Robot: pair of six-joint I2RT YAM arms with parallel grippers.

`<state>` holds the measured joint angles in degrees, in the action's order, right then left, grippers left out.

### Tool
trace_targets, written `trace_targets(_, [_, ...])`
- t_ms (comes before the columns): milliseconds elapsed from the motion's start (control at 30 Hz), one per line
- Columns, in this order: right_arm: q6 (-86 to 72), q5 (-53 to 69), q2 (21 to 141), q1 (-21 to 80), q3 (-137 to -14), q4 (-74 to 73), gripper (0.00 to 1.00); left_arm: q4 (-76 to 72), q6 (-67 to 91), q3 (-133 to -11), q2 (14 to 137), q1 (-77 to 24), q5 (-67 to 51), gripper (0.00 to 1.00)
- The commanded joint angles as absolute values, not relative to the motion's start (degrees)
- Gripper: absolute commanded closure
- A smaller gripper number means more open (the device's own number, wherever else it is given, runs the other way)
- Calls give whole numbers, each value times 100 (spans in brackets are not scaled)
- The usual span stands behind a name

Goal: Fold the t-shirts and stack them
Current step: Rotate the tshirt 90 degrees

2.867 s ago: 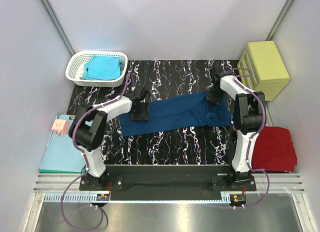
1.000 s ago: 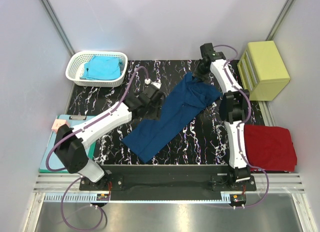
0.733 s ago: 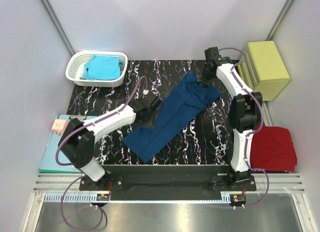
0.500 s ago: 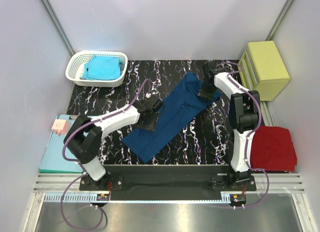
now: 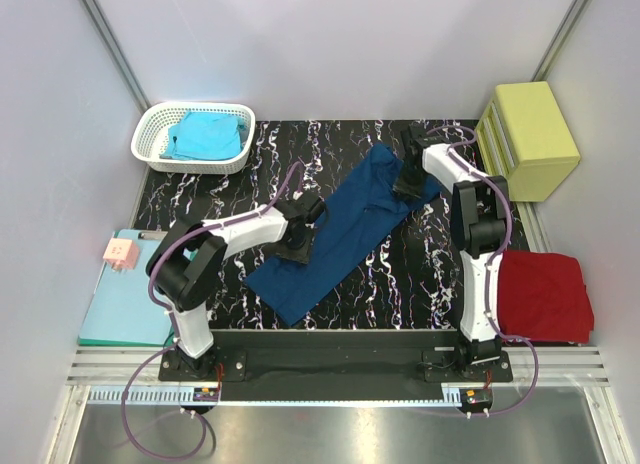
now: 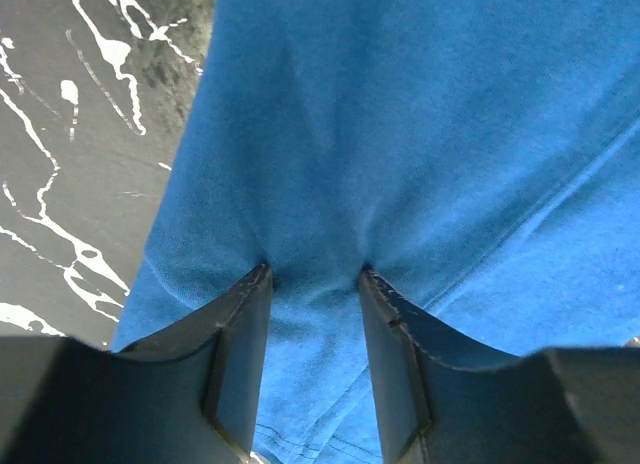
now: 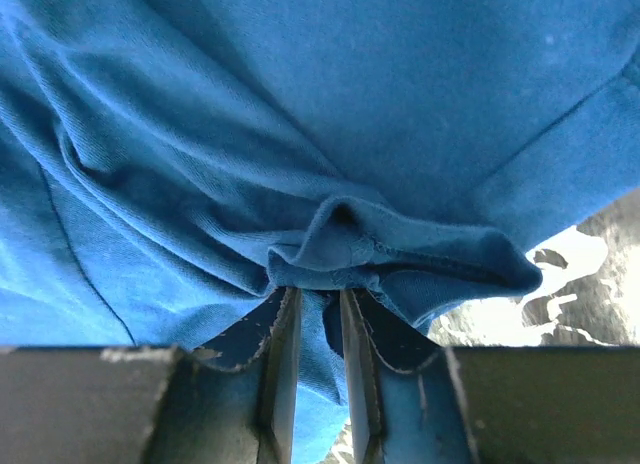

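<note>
**Top view.** The navy t-shirt (image 5: 345,224) lies flat on the black marbled table (image 5: 400,279) as a long band. It runs on a slant from the near left to the far right. My left pincer (image 5: 298,246) is down on the band's left edge, about halfway along it. My right pincer (image 5: 408,184) is down on the far right end.

**Left wrist view.** The fingers of my left pincer (image 6: 315,274) stand apart, with their tips pressed into the navy cloth. The cloth puckers towards the gap between them but still spans it flat, so no fold is clamped. Bare table shows to the left of the shirt's edge.

**Right wrist view.** The fingers of my right pincer (image 7: 320,294) stand close together, clamped on a gathered fold of the shirt's hem. The fold bunches up just past their tips. A patch of table shows at the lower right.

**Surroundings, top view.**
- A turquoise t-shirt (image 5: 205,136) lies in the white basket (image 5: 150,134) at the far left corner.
- A red t-shirt (image 5: 540,296) lies folded off the table's near right side.
- A yellow box (image 5: 528,136) stands at the far right.
- A teal clipboard (image 5: 120,309) lies at the near left.
</note>
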<state>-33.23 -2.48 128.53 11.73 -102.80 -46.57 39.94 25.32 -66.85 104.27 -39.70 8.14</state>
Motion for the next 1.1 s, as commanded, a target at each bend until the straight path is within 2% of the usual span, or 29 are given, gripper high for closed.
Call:
trace_targets(0, [-3235, -431, 13165, 1231, -10713, -4816, 71, 3753, 2628, -6399, 10784, -4025, 457, 56])
trace_targets(167, [-3243, -404, 13560, 1230, -11301, -5106, 71, 3788, 2716, -6311, 10688, -4411, 334, 58])
trace_targets(333, [-3278, -317, 14070, 1239, -12496, -5527, 71, 3867, 2900, -6372, 10766, -5053, 176, 58])
trace_targets(567, [-3191, 87, 15449, 1292, -15104, -6582, 70, 3911, 3059, -6776, 11091, -5572, 35, 59])
trace_targets(900, [-3156, 1071, 15767, 1511, -15223, -6188, 64, 4052, 3102, -7804, 11829, -5695, -369, 59])
trace_targets(1067, [-3032, 968, 15636, 1547, -15161, -6257, 66, 4130, 3111, -8147, 11997, -5739, -353, 60])
